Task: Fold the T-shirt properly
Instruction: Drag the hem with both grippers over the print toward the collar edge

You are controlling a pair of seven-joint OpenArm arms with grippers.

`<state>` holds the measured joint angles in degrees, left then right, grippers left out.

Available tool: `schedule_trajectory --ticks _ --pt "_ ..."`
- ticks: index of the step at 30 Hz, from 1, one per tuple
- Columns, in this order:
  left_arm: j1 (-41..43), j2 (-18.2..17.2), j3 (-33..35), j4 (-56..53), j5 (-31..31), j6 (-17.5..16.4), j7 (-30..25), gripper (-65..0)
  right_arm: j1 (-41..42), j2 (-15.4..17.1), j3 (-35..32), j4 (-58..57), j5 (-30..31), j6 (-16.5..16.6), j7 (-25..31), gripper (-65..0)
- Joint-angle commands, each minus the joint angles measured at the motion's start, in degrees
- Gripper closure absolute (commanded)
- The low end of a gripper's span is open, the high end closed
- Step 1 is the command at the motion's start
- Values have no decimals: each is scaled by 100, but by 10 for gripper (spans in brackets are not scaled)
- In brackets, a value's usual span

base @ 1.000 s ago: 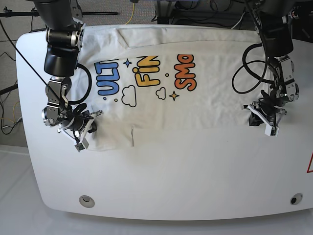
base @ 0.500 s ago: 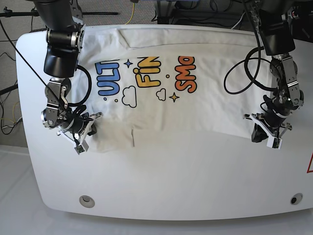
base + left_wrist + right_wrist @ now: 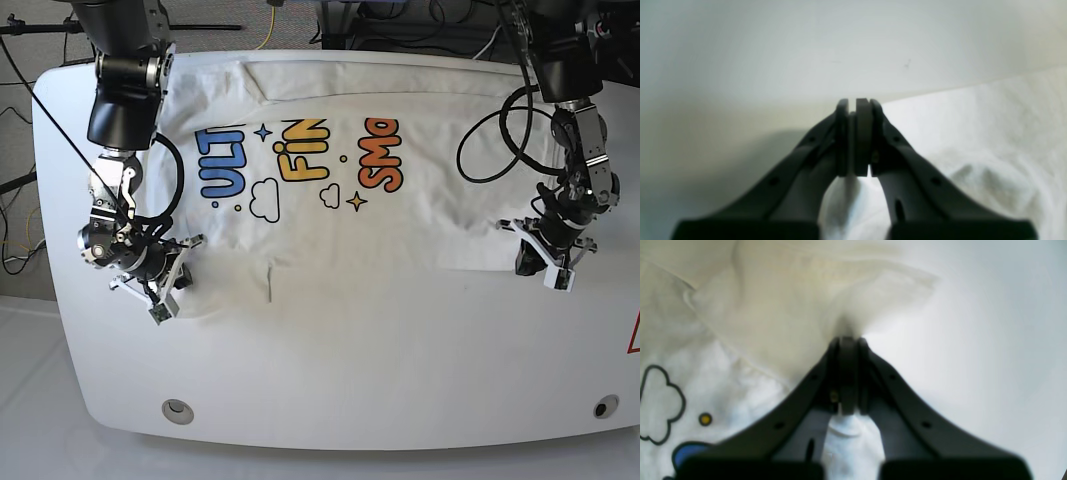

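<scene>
The table's [image 3: 330, 370] near half lies bare, open to passage; the T-shirt [image 3: 400, 225] covers the middle of the far half; black cables [image 3: 490, 140] loop above its right side.

T-shirt [image 3: 350, 220] flat on table [image 3: 400, 370]

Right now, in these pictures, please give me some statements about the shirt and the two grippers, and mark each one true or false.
1. The T-shirt lies spread on the white table. True.
2. The right gripper is open and holds nothing. False: it is shut on T-shirt fabric.
3. The left gripper is shut at the edge of the T-shirt, with fabric bunched behind its fingers. True.
4. The printed words are all in green. False: they are blue, yellow and orange.
5. Both grippers are at the shirt edge nearest the camera in the base view. True.
</scene>
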<state>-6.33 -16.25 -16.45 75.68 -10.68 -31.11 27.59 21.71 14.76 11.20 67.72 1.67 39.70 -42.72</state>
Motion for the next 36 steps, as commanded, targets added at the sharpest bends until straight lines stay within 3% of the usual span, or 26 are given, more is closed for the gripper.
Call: schedule_trajectory --ticks 1,16,36 --pt "65 -73 -28 224 -83 -14 -45 -23 157 51 24 77 44 30 38 0" --pt "895 -121 -45 1268 -157 -23 -86 -15 79 25 26 534 45 30 -493 -2" --pt "1396 -141 -301 2060 -148 -24 -83 -10 -501 -51 236 2325 94 30 -1628 -3"
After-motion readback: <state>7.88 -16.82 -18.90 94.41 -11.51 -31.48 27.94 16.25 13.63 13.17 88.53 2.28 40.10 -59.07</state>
